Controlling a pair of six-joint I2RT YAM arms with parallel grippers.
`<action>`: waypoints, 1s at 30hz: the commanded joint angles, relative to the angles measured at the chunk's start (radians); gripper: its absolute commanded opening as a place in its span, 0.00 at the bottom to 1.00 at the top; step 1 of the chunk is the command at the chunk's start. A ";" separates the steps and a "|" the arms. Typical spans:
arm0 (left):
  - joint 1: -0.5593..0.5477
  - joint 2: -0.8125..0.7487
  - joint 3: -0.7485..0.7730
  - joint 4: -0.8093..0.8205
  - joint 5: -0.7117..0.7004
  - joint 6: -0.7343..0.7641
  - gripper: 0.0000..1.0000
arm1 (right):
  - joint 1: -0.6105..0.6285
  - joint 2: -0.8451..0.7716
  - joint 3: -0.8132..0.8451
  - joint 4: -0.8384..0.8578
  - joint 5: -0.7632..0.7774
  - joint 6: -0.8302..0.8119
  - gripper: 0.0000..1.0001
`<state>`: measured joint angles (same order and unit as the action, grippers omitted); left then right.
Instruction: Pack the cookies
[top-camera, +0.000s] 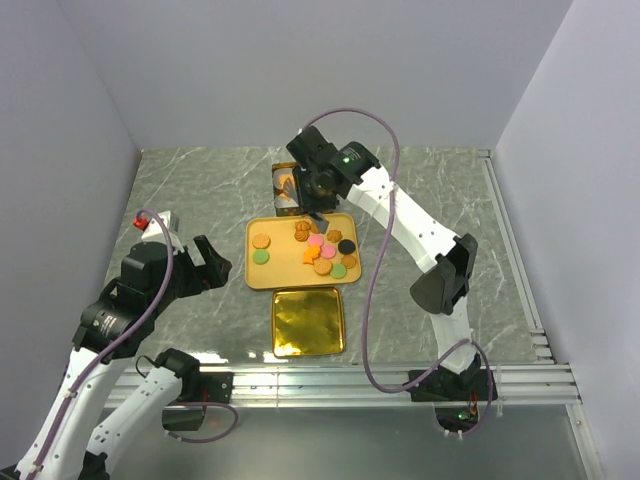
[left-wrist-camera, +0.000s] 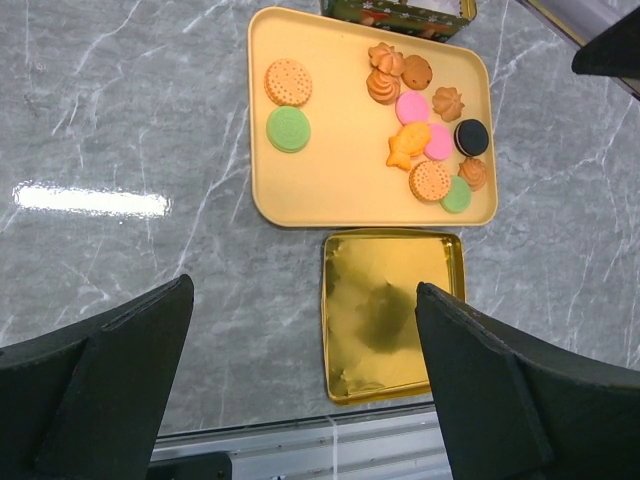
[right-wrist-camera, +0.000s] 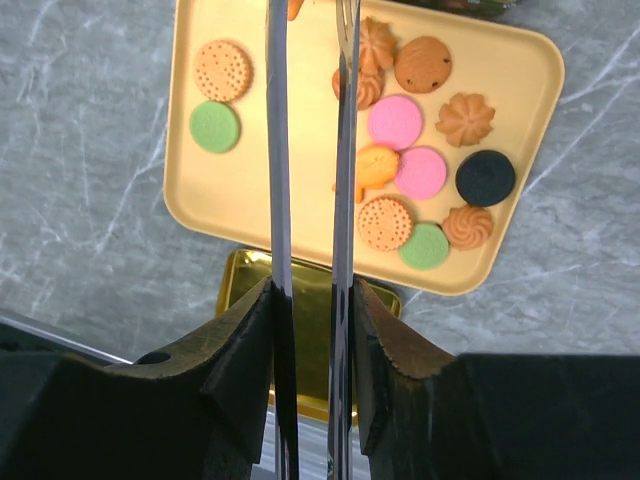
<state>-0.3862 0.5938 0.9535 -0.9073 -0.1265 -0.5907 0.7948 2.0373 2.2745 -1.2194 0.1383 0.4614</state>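
— When weighing reach to cookies (top-camera: 322, 252) on tray (top-camera: 285, 268): nearer which arm?
— Right gripper (right-wrist-camera: 310, 320), straight above, clamped on tongs (right-wrist-camera: 277, 150), blades running toward far rim; anything pinched, cannot tell. Left gripper (left-wrist-camera: 305, 290) gaping, empty, well leftward.

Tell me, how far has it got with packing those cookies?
Barely started, it seems. Done: nothing I can see; the cookies lie on the tray and the gold tin half is empty. In hand: the right gripper hovers at the tray's far edge by the patterned tin; whether it holds a cookie is unclear. The left gripper hangs open. Left: nearly everything.
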 joint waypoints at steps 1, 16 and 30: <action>0.004 0.004 0.002 0.013 0.010 0.005 1.00 | -0.029 0.024 0.057 0.063 -0.040 -0.004 0.32; 0.004 0.018 0.005 0.013 0.002 0.002 0.99 | -0.086 0.150 0.108 0.107 -0.134 0.000 0.32; 0.004 0.034 0.007 0.011 0.002 0.003 1.00 | -0.109 0.198 0.068 0.139 -0.123 -0.012 0.33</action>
<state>-0.3862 0.6250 0.9531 -0.9077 -0.1276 -0.5907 0.6991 2.2295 2.3352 -1.1343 0.0071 0.4564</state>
